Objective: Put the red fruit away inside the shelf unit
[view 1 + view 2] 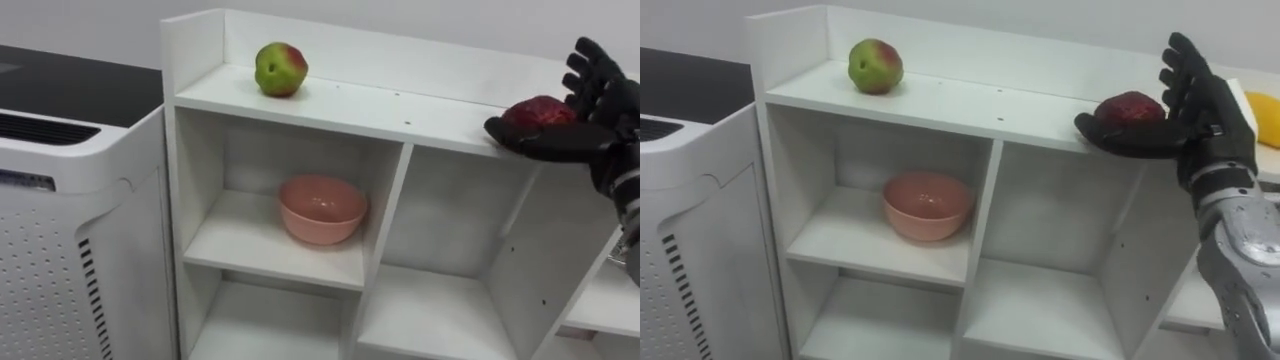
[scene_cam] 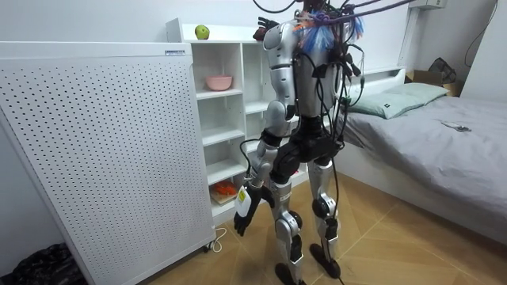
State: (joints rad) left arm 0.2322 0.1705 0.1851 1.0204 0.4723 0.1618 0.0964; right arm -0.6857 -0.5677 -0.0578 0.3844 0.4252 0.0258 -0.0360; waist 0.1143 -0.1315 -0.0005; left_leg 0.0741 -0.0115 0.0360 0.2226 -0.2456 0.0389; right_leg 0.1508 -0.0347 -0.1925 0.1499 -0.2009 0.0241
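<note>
A grey-covered bed [image 2: 444, 134] is seen along the room view's right, and a tall white perforated unit [image 2: 103, 150] is placed at its left, just beside the white closet [image 1: 380, 110]. The robot is seen standing upright on the wooden floor in front of the closet, between it and the bed. The closet is made up of open compartments under a flat top board with a low raised back and side. A pink bowl [image 1: 322, 208] is set upright in the upper left compartment. The right hand [image 1: 1212, 115] is held at the right part of the top board, with its fingers straight and spread upward and its thumb laid out flat along the board's front edge, so nothing is clasped. The left hand [image 2: 242, 215] is hung low beside the thigh; it is open. A green and red apple [image 1: 280, 68] is rested on the top board near its left end. A dark red fruit [image 1: 1128, 107] is seated on the board between the right thumb and the raised fingers. Part of a yellow object [image 1: 1267, 118] is seen just behind that hand
</note>
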